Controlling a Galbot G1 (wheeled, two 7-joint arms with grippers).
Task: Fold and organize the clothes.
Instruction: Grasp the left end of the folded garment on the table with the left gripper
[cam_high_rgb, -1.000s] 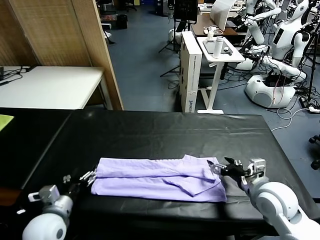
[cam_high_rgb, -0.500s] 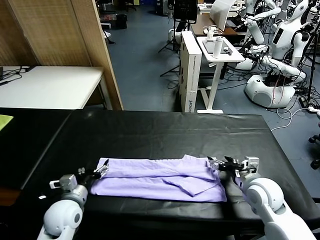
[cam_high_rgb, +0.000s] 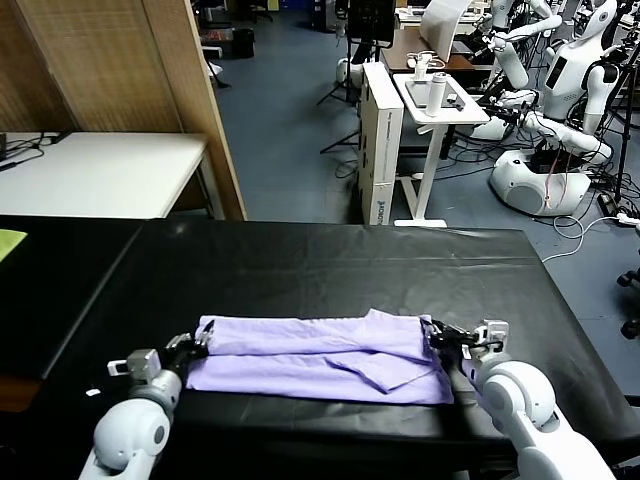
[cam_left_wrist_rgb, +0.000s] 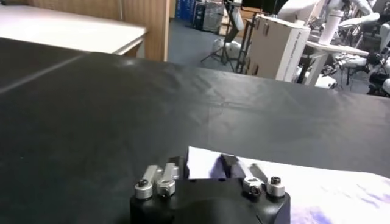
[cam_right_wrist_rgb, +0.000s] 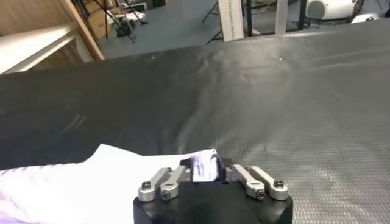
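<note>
From the head view, the folded T-shirt (cam_high_rgb: 320, 357) lies near the front edge of the black tabletop (cam_high_rgb: 330, 265), with the left gripper (cam_high_rgb: 190, 345) at its left end and the right gripper (cam_high_rgb: 440, 335) at its right end. In the left wrist view, the left gripper's fingers (cam_left_wrist_rgb: 230, 163) are spread around the shirt's corner. In the right wrist view, the right gripper's fingers (cam_right_wrist_rgb: 239, 173) likewise straddle the shirt's edge, not yet pinching.

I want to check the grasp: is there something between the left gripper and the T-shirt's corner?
Nothing. In the left wrist view the left gripper is open with the T-shirt corner between its fingers; only black table lies beyond.
</note>
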